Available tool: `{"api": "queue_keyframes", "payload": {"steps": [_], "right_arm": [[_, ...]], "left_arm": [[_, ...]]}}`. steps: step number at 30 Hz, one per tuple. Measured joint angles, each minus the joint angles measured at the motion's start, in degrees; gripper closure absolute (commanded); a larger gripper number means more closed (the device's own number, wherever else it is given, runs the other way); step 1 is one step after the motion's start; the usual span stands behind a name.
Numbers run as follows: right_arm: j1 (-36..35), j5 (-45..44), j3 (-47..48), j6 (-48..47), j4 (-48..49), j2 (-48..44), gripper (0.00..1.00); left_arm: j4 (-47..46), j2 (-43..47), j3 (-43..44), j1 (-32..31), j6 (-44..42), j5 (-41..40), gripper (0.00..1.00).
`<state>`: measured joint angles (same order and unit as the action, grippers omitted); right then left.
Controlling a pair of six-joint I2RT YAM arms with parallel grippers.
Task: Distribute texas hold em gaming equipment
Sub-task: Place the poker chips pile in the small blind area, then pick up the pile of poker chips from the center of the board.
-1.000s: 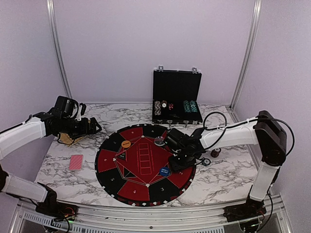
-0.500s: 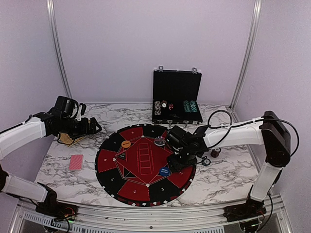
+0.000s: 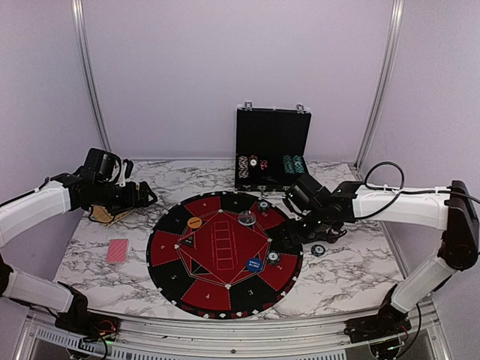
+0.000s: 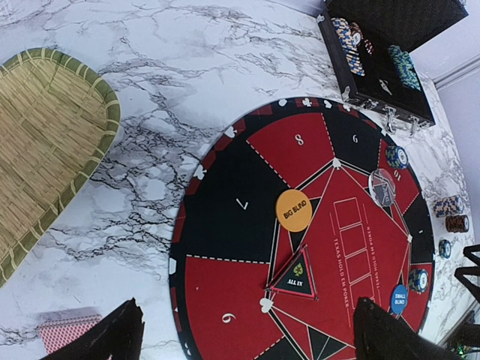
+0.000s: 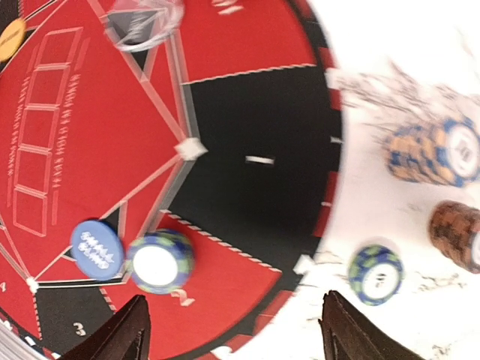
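On the round mat (image 3: 176,251), a teal stripe-edged chip stack (image 3: 273,259) (image 5: 159,260) stands beside the blue disc (image 3: 254,264) (image 5: 97,248). My right gripper (image 3: 296,240) (image 5: 236,337) hovers open just right of that stack, nothing between its fingers. Another chip stack (image 3: 264,205) (image 4: 396,157) sits on the mat's far edge near the clear disc (image 3: 246,218). The orange disc (image 3: 195,223) (image 4: 293,210) lies left of centre. Red-backed cards (image 3: 118,250) lie on the table at left. My left gripper (image 3: 146,196) (image 4: 251,345) is open, raised at the far left.
The open black case (image 3: 273,150) stands at the back with chips in its lower half. A woven tray (image 4: 45,142) lies under the left arm. Loose chip stacks (image 5: 435,154) (image 5: 457,234) and one teal chip (image 3: 318,250) (image 5: 375,274) sit on the table right of the mat.
My right gripper opened, left the teal chip stack beside the blue disc, and drew back to the right. The left arm has not moved.
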<state>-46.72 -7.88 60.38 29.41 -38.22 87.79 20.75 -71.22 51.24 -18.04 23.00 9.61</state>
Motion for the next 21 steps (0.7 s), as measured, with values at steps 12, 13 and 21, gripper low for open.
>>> {"api": "queue_keyframes", "payload": {"steps": [12, 13, 21], "right_arm": [[11.32, 0.81, -10.03, -3.50, -0.68, -5.64, 0.29], [12.04, 0.96, -10.54, -3.76, -0.57, -5.70, 0.29], [14.64, 2.21, -13.09, -5.42, 0.96, -5.22, 0.29]], "left_arm": [[0.00, 0.00, 0.00, 0.00, 0.00, 0.02, 0.01], [0.02, 0.00, 0.00, 0.00, 0.00, 0.02, 0.01], [0.00, 0.00, 0.00, 0.00, 0.00, 0.02, 0.01]]}}
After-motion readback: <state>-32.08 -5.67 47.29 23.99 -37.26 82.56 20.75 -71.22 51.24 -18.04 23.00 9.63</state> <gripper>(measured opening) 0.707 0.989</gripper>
